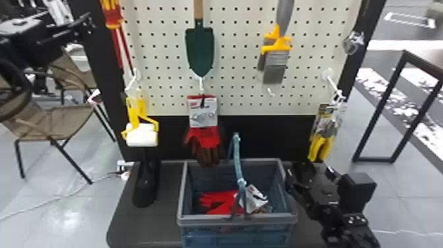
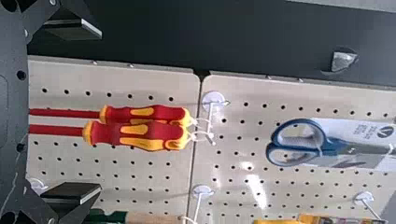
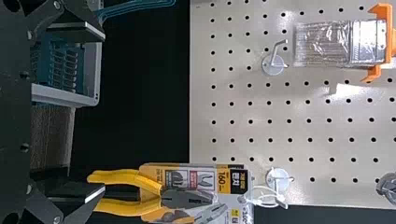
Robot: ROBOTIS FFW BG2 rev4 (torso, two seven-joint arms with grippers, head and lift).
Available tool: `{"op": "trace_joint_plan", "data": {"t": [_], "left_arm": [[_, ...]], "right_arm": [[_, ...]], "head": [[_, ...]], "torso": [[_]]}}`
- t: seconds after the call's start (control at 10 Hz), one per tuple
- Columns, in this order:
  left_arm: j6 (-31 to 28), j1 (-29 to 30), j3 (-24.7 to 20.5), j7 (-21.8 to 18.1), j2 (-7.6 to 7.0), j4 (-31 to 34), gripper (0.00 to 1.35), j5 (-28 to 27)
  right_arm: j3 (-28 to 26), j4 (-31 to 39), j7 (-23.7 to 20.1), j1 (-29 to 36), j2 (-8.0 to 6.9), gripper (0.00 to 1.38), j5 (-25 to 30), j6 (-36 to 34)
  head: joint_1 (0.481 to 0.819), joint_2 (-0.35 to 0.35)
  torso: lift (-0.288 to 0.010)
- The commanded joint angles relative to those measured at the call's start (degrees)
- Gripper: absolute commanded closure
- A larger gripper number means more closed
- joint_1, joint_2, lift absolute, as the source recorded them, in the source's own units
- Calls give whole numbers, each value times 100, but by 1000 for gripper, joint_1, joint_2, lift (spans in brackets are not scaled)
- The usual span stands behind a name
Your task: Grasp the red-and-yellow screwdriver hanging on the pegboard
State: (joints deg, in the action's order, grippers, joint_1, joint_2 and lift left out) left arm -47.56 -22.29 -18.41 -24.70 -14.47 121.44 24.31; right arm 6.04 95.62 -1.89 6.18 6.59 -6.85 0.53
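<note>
Two red-and-yellow screwdrivers [image 2: 135, 135] hang side by side from a white hook [image 2: 208, 119] at the pegboard's [image 1: 237, 82] upper left corner; their red shafts [image 1: 118, 46] point down. My left arm [image 1: 71, 29] is raised at the upper left, short of the board. The left gripper [image 2: 79, 109] is open, and its two fingers [image 2: 70, 191] frame the screwdriver shafts from a distance without touching. My right gripper [image 1: 303, 179] rests low at the right of the basket, open and empty [image 3: 84, 112], facing packaged pliers.
The board also carries a green trowel [image 1: 199, 49], a paintbrush [image 1: 275, 56], red gloves [image 1: 202, 128], a yellow roller [image 1: 140, 127], yellow pliers [image 1: 321, 135] and blue scissors [image 2: 317, 144]. A blue basket [image 1: 237, 219] stands below. A folding chair [image 1: 43, 122] is at left.
</note>
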Motion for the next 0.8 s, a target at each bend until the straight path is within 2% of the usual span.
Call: {"op": "trace_joint_plan", "data": {"t": [0.0,0.2,0.5,0.7], "left_arm": [[-166,-117,-31,-62,-56,-6,147,170],[-333,-302,-22,-325,-161,-111,148,188],[-157,-627,206,-914,-205,-806,148,363],[107,-917,514,-1318,-372,-1518,145,574]], "right_arm": [[11,0,-4,-2,9,165,-18,0],[11,0,-4,-2,17,165,-27,0],[20,9,-22,-2,26,165,-44,9],[37,9,-31,-11,35,165,-53,9]], "head": [[549,0],[549,0],[549,0],[549,0]], "torso": [[-100],[-100],[-100],[-100]]}}
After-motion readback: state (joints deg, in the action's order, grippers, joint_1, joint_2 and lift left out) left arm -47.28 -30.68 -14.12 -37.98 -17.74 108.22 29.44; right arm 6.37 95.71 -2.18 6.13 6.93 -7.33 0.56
